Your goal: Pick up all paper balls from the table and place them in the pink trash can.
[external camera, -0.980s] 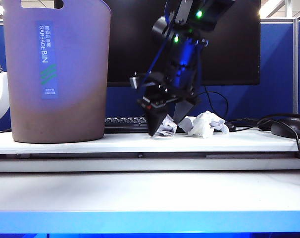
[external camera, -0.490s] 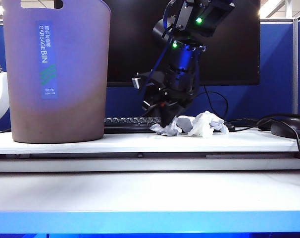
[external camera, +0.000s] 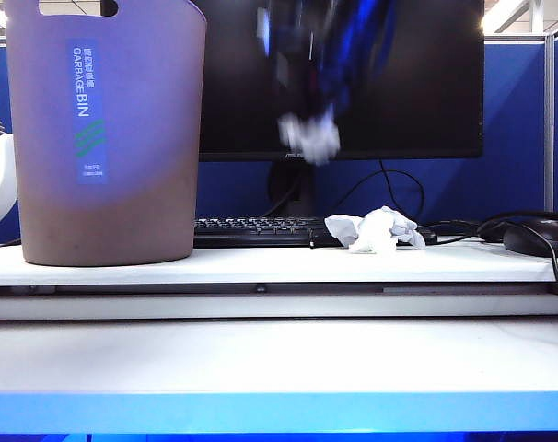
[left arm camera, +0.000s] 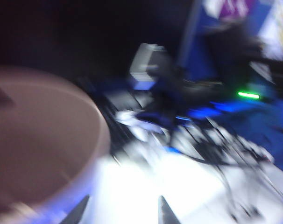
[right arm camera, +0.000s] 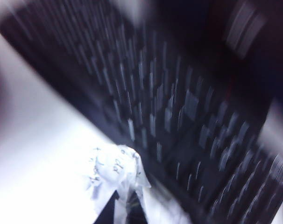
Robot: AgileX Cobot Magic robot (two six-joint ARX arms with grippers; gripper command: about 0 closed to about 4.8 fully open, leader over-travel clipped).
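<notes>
The pink trash can (external camera: 104, 138) stands at the left of the table's raised shelf (external camera: 279, 265). High in front of the monitor, a white paper ball (external camera: 308, 138) hangs in my blurred right gripper (external camera: 318, 110). The right wrist view shows that gripper (right arm camera: 125, 211) shut on the paper ball (right arm camera: 114, 171) above the keyboard. Another white paper ball (external camera: 376, 230) lies on the shelf, right of centre. My left gripper (left arm camera: 123, 210) is open and empty beside the trash can's rim (left arm camera: 92, 140); it does not show in the exterior view.
A black keyboard (external camera: 251, 228) and a monitor (external camera: 426, 83) stand behind the shelf's front strip. A black mouse (external camera: 537, 238) with cables lies at the far right. The lower white table surface (external camera: 279, 354) ends in a blue front edge (external camera: 279, 412).
My right gripper closed on the paper ball on the shelf and lifted it well up in front of the monitor. The other ball stayed in place.
</notes>
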